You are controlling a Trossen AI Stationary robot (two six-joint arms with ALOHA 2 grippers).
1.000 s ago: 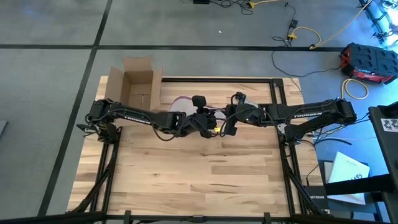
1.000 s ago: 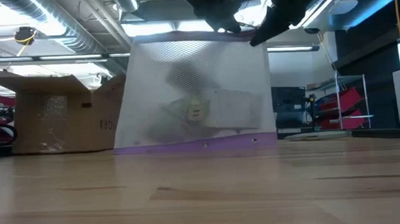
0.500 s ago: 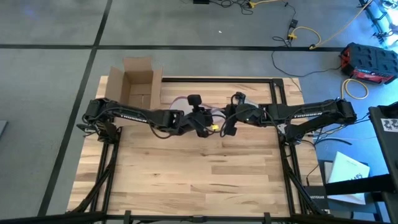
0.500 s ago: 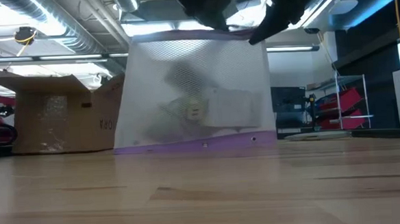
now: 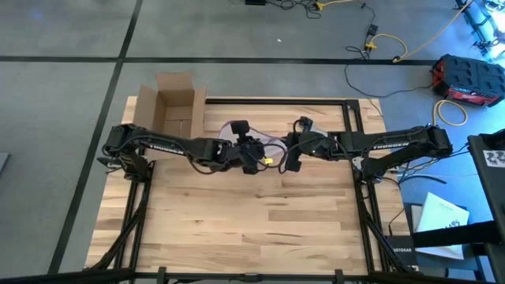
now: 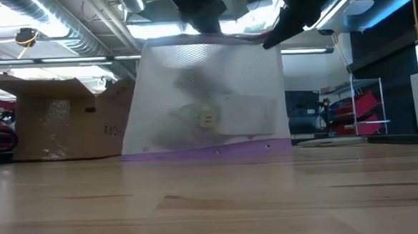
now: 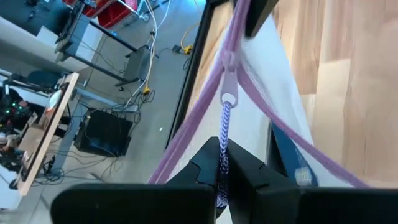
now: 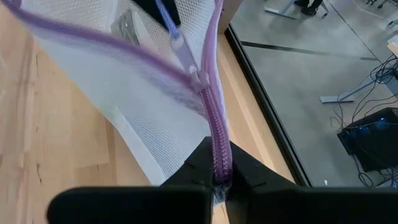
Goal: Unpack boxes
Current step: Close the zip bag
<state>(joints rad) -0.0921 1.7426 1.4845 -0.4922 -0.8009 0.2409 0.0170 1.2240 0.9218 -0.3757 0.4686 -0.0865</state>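
On the pale wooden table point(image 5: 237, 229), both dark arms meet near the middle of the far edge, over a clear mesh plastic bag with a purple zip edge point(image 6: 204, 96) that stands upright on its purple bottom seam. The left gripper point(image 7: 222, 171) is clenched on the braided purple pull cord of the zip slider point(image 7: 228, 96), while the right gripper point(image 8: 219, 177) is pinched shut on the end of the purple zip strip itself. Holding the strip taut from one end while the other arm draws the slider along it looks like the way to close the bag, so this step appears to be zipping it shut, partly done since the two zip halves are already joined behind the slider. The bag's long axis runs left to right along the far edge, its zip uppermost. Pale contents show dimly through the mesh. The open brown cardboard shipping box point(image 5: 172, 106) sits at the far left corner, flaps spread, mouth up, well apart from both grippers.
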